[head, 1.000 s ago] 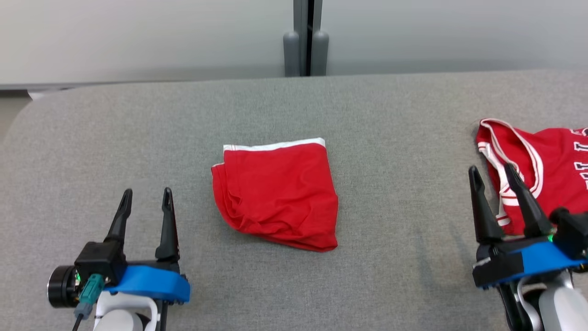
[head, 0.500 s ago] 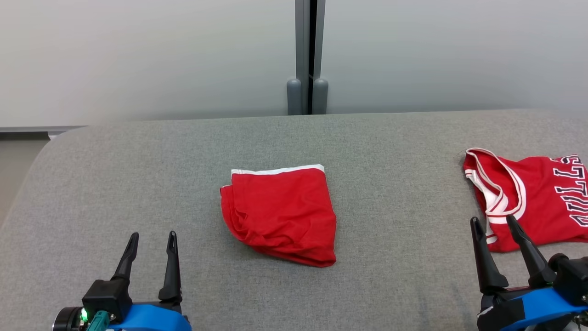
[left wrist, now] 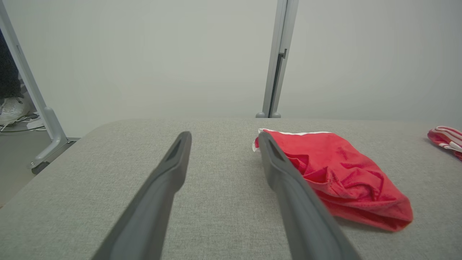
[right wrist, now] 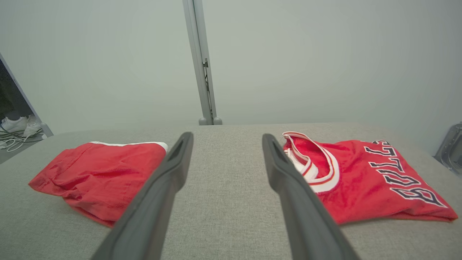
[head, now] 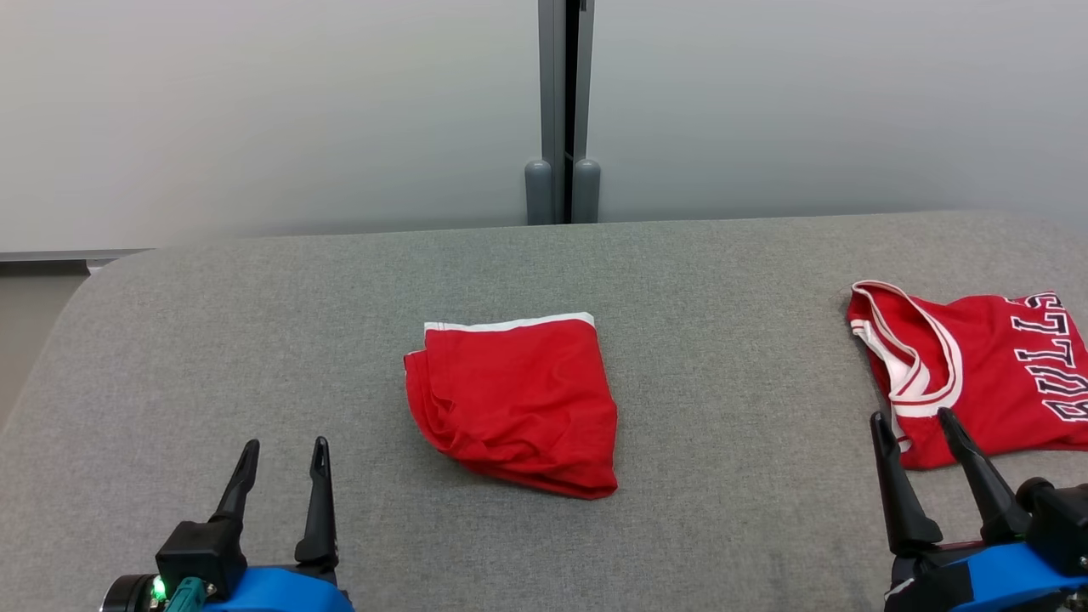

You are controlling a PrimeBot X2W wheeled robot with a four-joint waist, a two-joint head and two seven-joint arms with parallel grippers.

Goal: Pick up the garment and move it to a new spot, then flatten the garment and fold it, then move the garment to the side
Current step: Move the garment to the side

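Two red garments lie on the one grey padded table (head: 722,280), and a pair of grey posts (head: 561,102) stands behind its far edge.

The first garment is a pair of red shorts (head: 514,404) with a white band along the far hem. It is folded into a compact, rumpled bundle and lies on the near side of the posts, a little to the left of their line. It shows as a wrinkled heap in the left wrist view (left wrist: 335,173) and as a flatter one in the right wrist view (right wrist: 104,169).

The second is a red jersey (head: 986,374) with white-trimmed openings and dark lettering. It lies spread out well to the right of the posts, near the table's right end (right wrist: 371,180). The two garments are well apart, with bare cloth between them.

There are two claws. The left gripper (head: 285,444) sits nearer the robot, well left of the posts. Its fingers are spread wide with nothing between them. The shorts lie ahead of it and to its right, clear of the fingertips (left wrist: 224,135).

The right gripper (head: 910,415) is far right of the posts, also spread wide and empty. Its tips reach the jersey's near edge, and its right finger crosses the collar in the wrist view (right wrist: 227,135). I cannot tell whether it touches the jersey.
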